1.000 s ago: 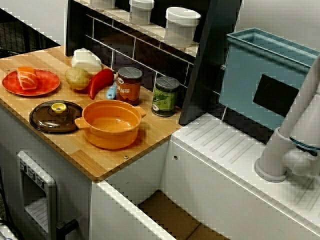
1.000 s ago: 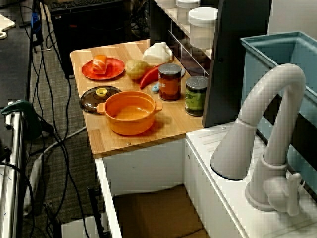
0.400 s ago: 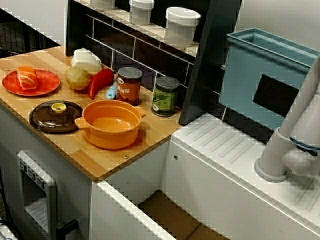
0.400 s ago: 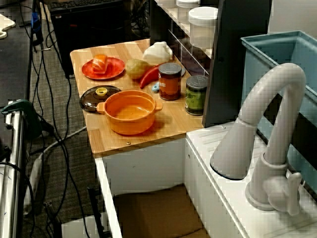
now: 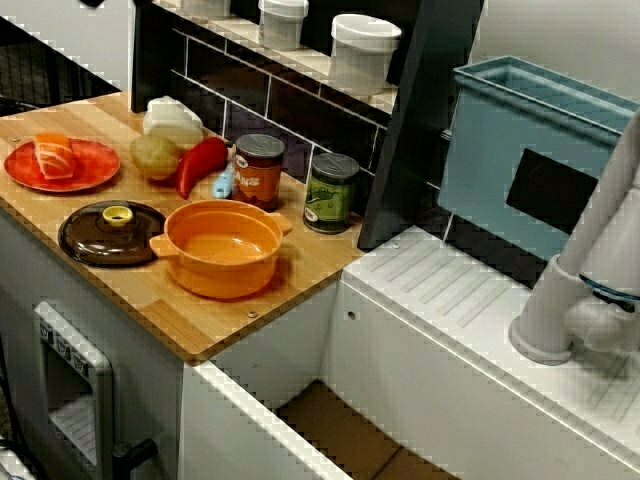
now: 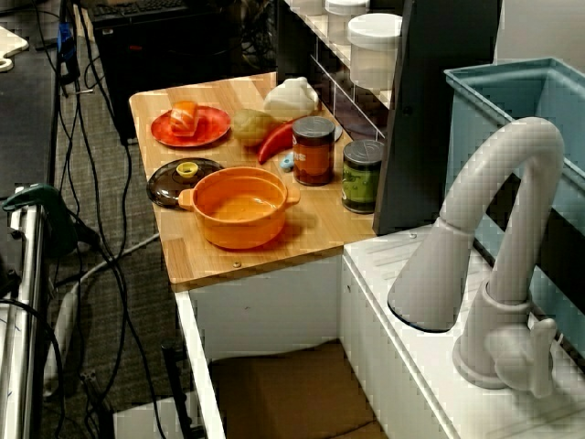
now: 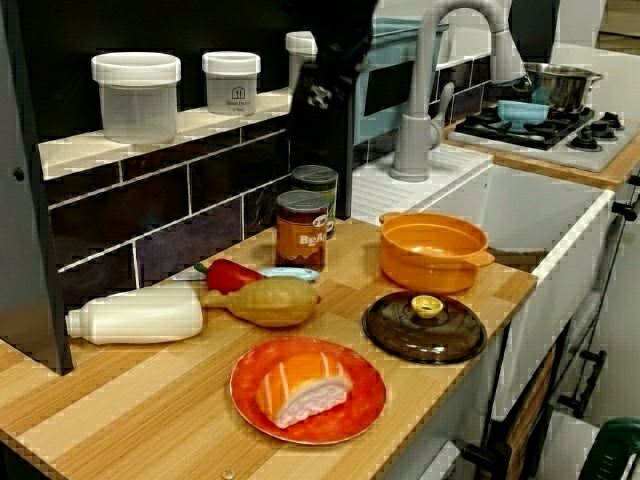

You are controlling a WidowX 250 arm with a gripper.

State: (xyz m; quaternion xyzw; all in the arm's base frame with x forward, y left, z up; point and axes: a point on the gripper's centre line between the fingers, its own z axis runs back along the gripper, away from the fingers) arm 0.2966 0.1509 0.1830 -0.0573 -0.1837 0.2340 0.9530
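Note:
The gripper hangs in, large and dark, at the top middle of the view along the counter; a small dark shape (image 5: 91, 3) pokes in at the top left edge of the view from above. On the wooden counter (image 5: 150, 300) stands an open orange pot (image 5: 222, 248), with its brown lid (image 5: 112, 232) lying flat beside it. Behind them are a red plate (image 5: 92, 165) with a salmon piece (image 5: 54, 155), a potato (image 5: 153, 155), a red pepper (image 5: 202, 163), a brown can (image 5: 259, 170) and a green can (image 5: 330, 192). A white bottle (image 7: 135, 315) lies on its side by the tiled wall.
A dark upright panel (image 5: 415, 120) divides the counter from the white sink unit (image 5: 470, 310). A grey faucet (image 6: 494, 229) and a blue bin (image 5: 530, 150) stand there. White jars (image 5: 362, 50) sit on the shelf above. Cables (image 6: 101, 256) trail on the floor.
A small dark shape has come in at the top left edge of the view from above. The things on the counter have not moved.

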